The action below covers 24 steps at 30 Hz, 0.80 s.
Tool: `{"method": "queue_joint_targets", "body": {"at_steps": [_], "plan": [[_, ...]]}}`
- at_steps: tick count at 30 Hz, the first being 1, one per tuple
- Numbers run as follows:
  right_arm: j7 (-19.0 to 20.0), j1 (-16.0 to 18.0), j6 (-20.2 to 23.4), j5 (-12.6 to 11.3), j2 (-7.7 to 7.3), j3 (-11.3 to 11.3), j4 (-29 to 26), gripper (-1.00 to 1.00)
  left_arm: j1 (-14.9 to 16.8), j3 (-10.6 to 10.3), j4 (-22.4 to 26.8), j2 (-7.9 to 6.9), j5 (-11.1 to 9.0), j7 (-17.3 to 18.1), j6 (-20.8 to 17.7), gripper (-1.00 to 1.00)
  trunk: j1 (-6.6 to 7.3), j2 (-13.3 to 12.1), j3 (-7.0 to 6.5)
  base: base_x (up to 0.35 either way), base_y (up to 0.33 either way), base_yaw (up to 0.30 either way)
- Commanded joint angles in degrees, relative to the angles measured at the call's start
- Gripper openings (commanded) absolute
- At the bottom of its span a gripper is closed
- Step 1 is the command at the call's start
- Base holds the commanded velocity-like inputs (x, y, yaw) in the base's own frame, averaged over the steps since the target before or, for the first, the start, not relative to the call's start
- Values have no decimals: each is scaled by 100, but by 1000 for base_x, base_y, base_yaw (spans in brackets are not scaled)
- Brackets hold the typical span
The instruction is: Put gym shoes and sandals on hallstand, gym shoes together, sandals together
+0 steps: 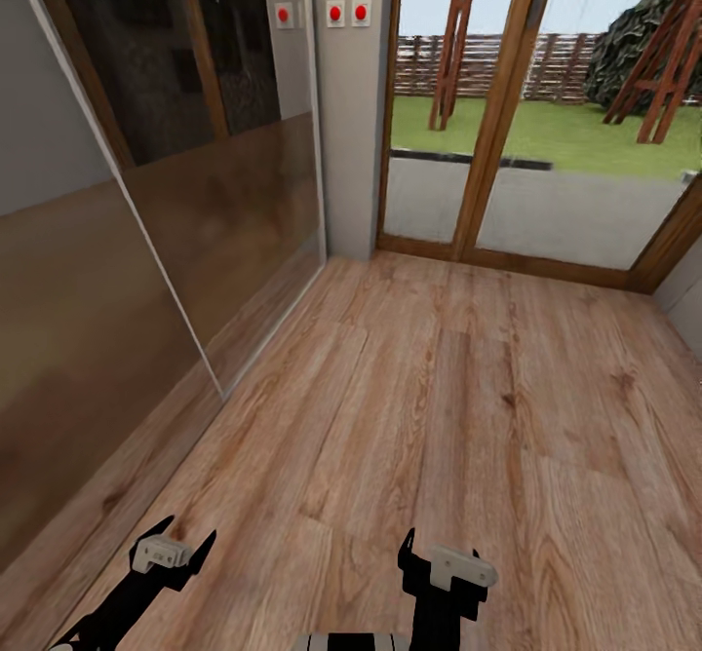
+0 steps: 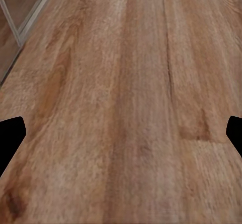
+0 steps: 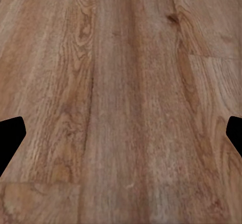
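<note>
The corridor floor (image 1: 439,407) of brown wood-grain planks stretches ahead of me. The gym shoes, the sandals and the hallstand are out of view. My left gripper (image 1: 185,536) hangs low over the planks at the lower left, open with nothing between its fingers. My right gripper (image 1: 441,549) is at the lower middle, also open and empty. In the left wrist view the left gripper (image 2: 121,133) has its dark fingertips (image 2: 11,133) spread wide over bare boards. The right gripper (image 3: 121,133) looks the same in the right wrist view, fingertips (image 3: 11,133) far apart.
Tall glossy sliding panels (image 1: 146,242) line the left side, with a metal track (image 2: 25,22) along the floor. A glazed wood-framed door (image 1: 507,115) closes the far end, a garden behind it. Red switches (image 1: 334,14) sit on the narrow wall beside it. A grey wall (image 1: 687,290) bounds the right.
</note>
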<state>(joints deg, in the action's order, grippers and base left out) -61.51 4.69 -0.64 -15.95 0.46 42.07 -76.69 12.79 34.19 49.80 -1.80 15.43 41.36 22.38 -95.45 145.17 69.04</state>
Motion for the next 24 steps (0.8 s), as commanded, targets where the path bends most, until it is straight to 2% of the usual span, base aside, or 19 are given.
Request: {"method": "queue_joint_targets", "body": {"at_steps": [1, 24], "plan": [[-28, 6, -6, -30, -2, 11, -4, 100, 5, 17, 3, 8, 59, 21, 29, 100, 1, 2, 4, 9, -7, -36], [-28, 6, -6, -30, -2, 11, -4, 100, 4, 25, 3, 5, 53, 20, 29, 100, 1, 2, 4, 111, -85, -9]]}}
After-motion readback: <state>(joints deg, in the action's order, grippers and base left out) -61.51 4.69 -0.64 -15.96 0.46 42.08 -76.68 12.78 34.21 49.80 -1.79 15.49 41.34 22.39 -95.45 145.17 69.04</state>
